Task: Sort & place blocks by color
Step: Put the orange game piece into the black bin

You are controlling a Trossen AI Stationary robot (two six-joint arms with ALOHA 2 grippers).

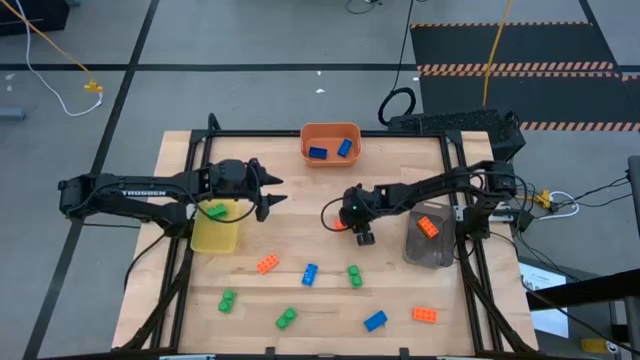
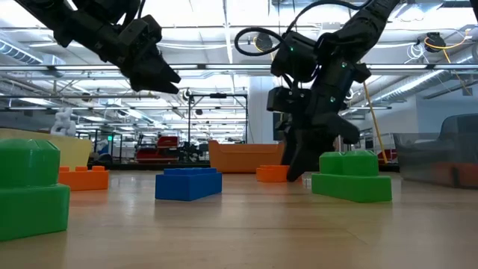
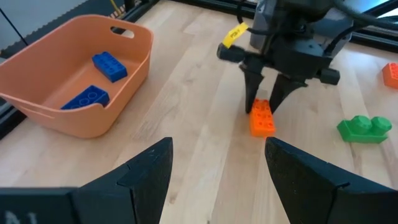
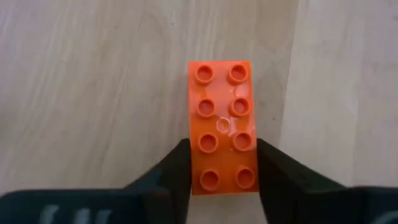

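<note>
Orange two-by-four brick (image 4: 222, 127) sits on the wooden counter (image 1: 300, 190) near centre, and the right gripper (image 1: 352, 222) is down over it with its jaws against the brick's two long sides at one end, the brick resting flat on the wood. To do this step well, I'd judge the jaws should close squarely on the sides, lift straight up before swinging, and carry to the grey bin (image 1: 432, 250) on the right, which already holds one orange brick (image 1: 427, 227). The grip is toward one end of the brick, so it may tilt on lifting. The left gripper (image 1: 268, 190) hovers left of centre, just beside the yellow bin (image 1: 215, 237), jaws wide and holding nothing. The yellow bin has a green brick (image 1: 214, 211) at its far edge. The orange bin (image 1: 330, 143) at the far middle holds two blue bricks (image 3: 99, 79). Still loose on the near part of the counter: orange bricks (image 1: 267, 264) and (image 1: 425, 315), blue bricks (image 1: 310, 274) and (image 1: 375, 320), green bricks (image 1: 354, 275), (image 1: 227, 300), (image 1: 287, 318). Sorting looks partly done, with most pieces still out.
</note>
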